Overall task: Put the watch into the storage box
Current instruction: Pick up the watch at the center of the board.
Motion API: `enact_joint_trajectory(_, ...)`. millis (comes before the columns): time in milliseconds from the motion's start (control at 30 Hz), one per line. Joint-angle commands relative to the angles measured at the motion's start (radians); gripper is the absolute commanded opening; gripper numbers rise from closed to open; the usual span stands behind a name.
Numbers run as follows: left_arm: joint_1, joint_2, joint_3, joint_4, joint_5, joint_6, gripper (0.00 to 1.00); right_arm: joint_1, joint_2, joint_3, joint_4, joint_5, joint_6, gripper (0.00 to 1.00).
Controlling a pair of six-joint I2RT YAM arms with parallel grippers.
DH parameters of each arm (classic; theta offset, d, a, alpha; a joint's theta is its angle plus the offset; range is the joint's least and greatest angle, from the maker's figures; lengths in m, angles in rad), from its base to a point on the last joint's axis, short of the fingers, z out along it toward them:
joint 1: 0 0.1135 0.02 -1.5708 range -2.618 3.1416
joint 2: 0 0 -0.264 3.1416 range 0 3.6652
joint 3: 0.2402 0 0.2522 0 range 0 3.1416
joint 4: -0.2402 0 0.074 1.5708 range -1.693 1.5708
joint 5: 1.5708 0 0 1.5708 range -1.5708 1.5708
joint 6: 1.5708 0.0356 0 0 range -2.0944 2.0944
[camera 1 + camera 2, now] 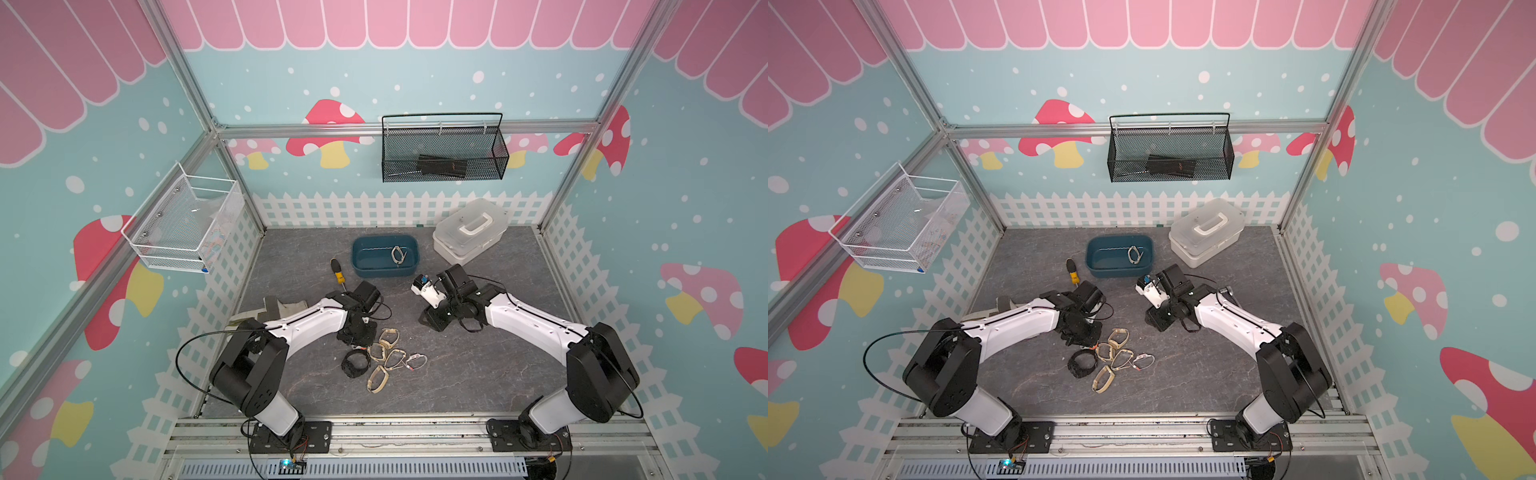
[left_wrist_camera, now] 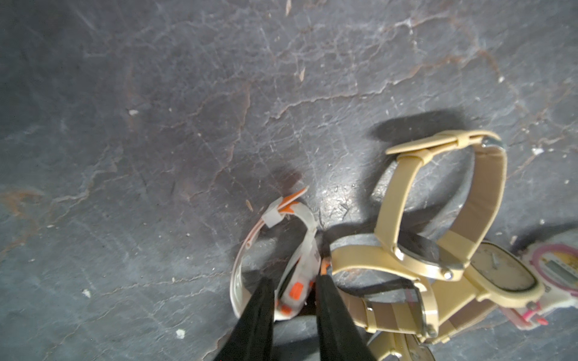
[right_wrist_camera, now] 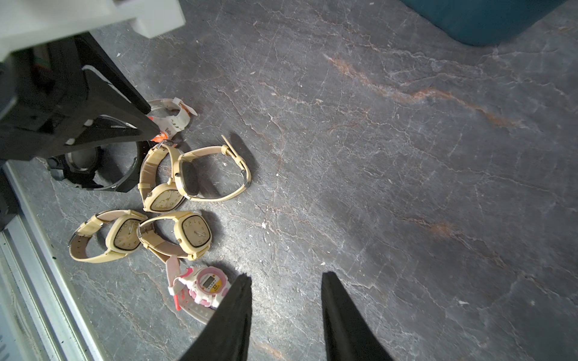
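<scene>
Left gripper: down at the edge of the watch pile, its two black fingers narrowed around the case of the white-and-orange watch; whether they already pinch it I cannot tell.
Watch pile: black watch, several beige watches and a pink-and-white watch lie just beside one another on the grey tabletop.
Storage box: behind the pile, one pale watch inside.
Right gripper: partly spread, empty, above bare tabletop near the pink-and-white watch.
</scene>
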Motion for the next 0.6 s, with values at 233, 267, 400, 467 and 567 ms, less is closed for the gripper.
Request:
enact_joint_trajectory(233,-0.004,0.031,0.024,-0.014,0.011,0.024,0.08,0.003,0.016,0.001,-0.008,-0.002,-0.001,0.40)
enact_joint_trajectory(267,-0.004,0.027,0.026,-0.013,0.003,0.023,0.08,0.003,0.014,0.000,-0.007,-0.001,-0.003,0.40)
enact_joint_trajectory(400,-0.004,-0.010,0.042,-0.012,-0.061,0.019,0.08,0.003,0.013,0.000,-0.007,0.004,-0.005,0.40)
enact_joint_trajectory(467,-0.004,-0.034,0.066,-0.008,-0.104,0.018,0.08,0.002,0.012,0.000,-0.002,0.005,-0.004,0.40)
enact_joint_trajectory(567,-0.004,-0.067,0.113,0.011,-0.160,0.032,0.06,0.002,0.002,-0.013,0.018,0.019,0.002,0.41)
